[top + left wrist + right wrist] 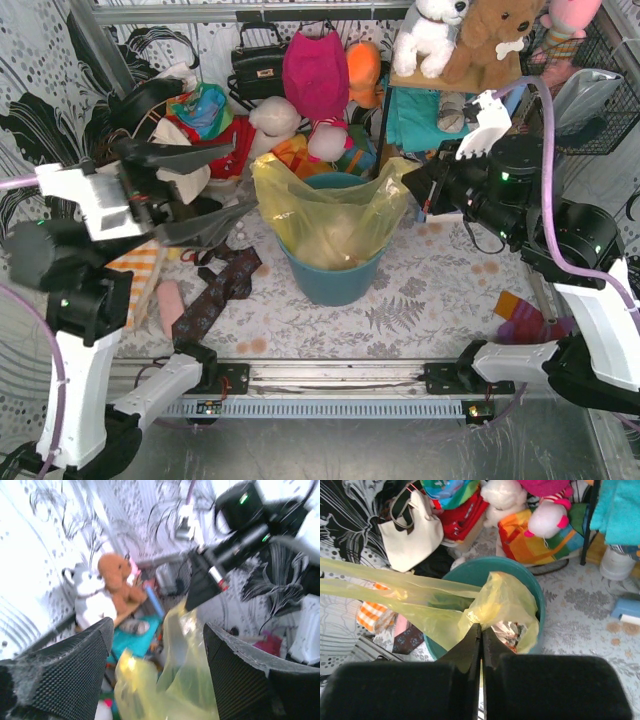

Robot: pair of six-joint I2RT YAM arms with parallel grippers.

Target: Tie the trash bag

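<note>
**Top external view.** The trash bag (335, 225) lines the teal bin (330, 280) at centre frame, with its mouth open and its yellow film rising above the rim. At left, the left gripper (243, 177) has its fingers spread wide, the tips just beside the bag's left corner. Right of centre, the right gripper (418, 188) meets the bag's right corner.

**Left wrist view.** The left gripper (157, 630) stands open, with the trash bag (170, 685) low between its two fingers. The right gripper (195, 592) pinches the bag's raised corner at centre.

**Right wrist view.** The right gripper (480, 632) is pressed together on yellow film at lower centre. The trash bag (500, 600) sits in the teal bin (470, 570) and holds crumpled contents (507, 630). Two bands of its film stretch to the left edge. A cream handbag (415, 535) lies at upper left.
</note>
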